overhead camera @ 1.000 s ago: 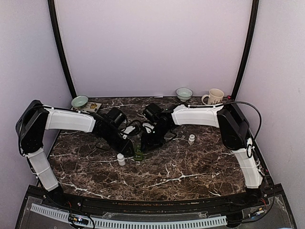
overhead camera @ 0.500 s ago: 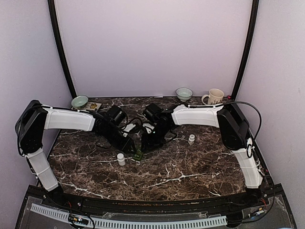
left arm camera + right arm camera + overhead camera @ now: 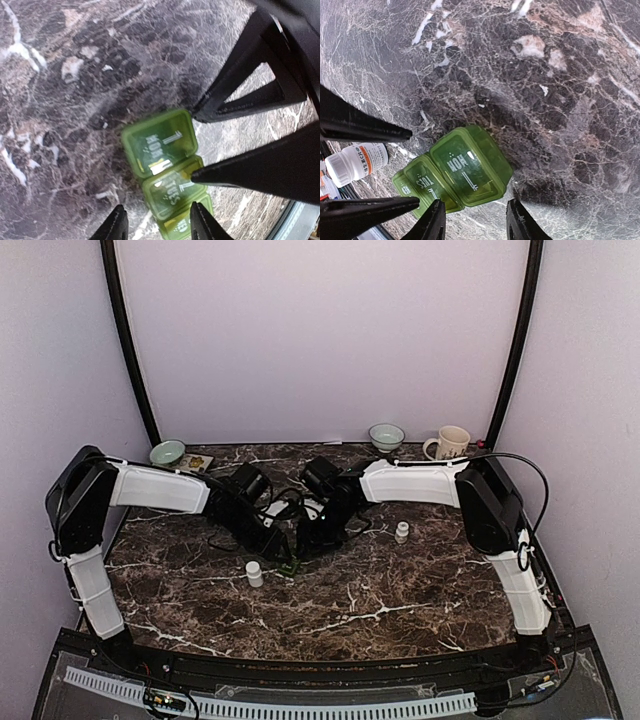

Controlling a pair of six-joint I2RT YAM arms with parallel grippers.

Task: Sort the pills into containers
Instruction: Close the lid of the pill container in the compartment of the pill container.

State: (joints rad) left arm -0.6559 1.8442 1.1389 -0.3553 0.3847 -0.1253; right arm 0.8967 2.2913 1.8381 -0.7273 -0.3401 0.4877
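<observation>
Two arms reach in over the dark marble table (image 3: 400, 610) and meet near its middle, above a green pill organiser (image 3: 455, 172). The organiser lies flat on the stone, its lids marked MON and TUES. Over the end away from MON hangs the left gripper (image 3: 157, 207), fingers apart and gripping nothing. Just beside the MON end, the right gripper (image 3: 476, 202) hovers with fingers likewise apart and empty. One small white bottle (image 3: 254, 573) stands near the organiser's left; another white bottle (image 3: 401, 531) stands well apart to the right.

left arm (image 3: 160, 488) elbow swung rightward (inward), left gripper (image 3: 157, 222) nudged right
</observation>
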